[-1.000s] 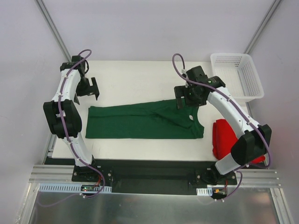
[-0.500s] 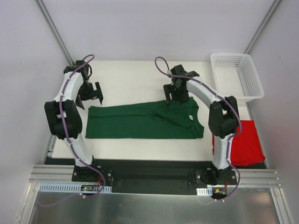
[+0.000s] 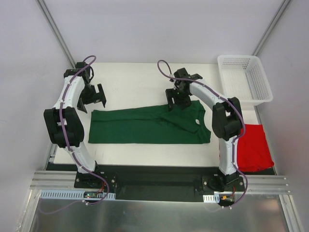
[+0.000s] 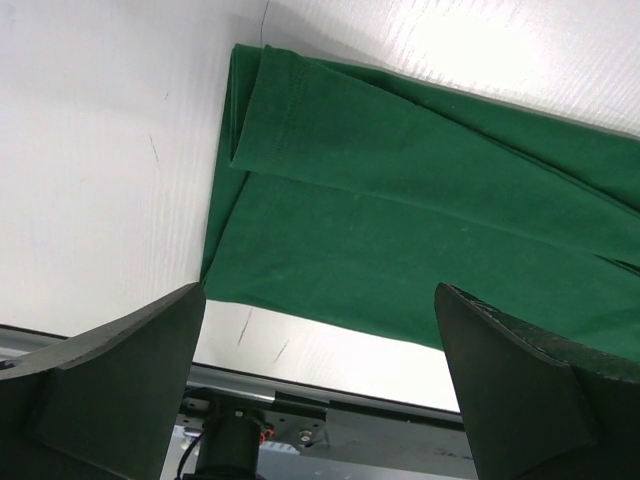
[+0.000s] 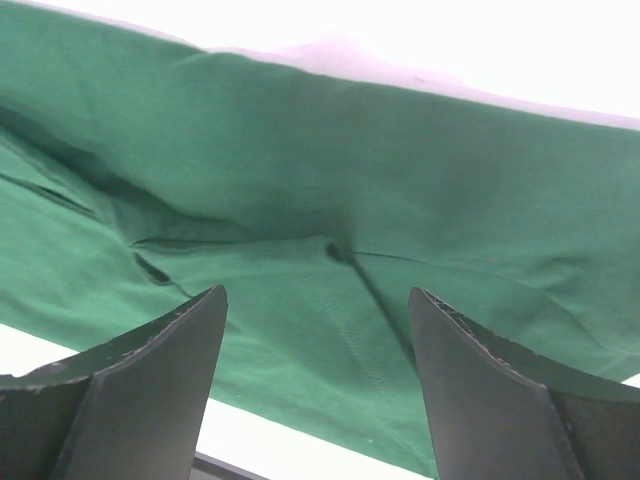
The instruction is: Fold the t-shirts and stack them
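White desk [image 3: 135, 79] beneath two robot arms: at far left, the left hand [image 3: 91, 99] hangs just off the far left corner of a green t-shirt [image 3: 145, 128]. Its fingers [image 4: 110, 390] are spread wide and hold nothing. The left wrist camera looks down between them at the shirt's doubled, stitched hem and a strip of bare desk beside it. The green t-shirt lies flat across the middle of the desk as a long band running left to right, its neckline and label toward the right end and one layer creased diagonally over another near the centre. Above the shirt's far edge, right of centre, the right hand [image 3: 176, 99] is also spread wide with nothing between its fingers [image 5: 130, 390]. Its wrist camera is filled with rumpled green cloth meeting in a small pucker, though whether the fingertips touch the fabric cannot be told. Further right, a red t-shirt [image 3: 253, 145] lies at the desk's near right edge, partly hidden behind the right arm and apart from the green one. A white plastic basket [image 3: 239, 77] stands at the far right corner.
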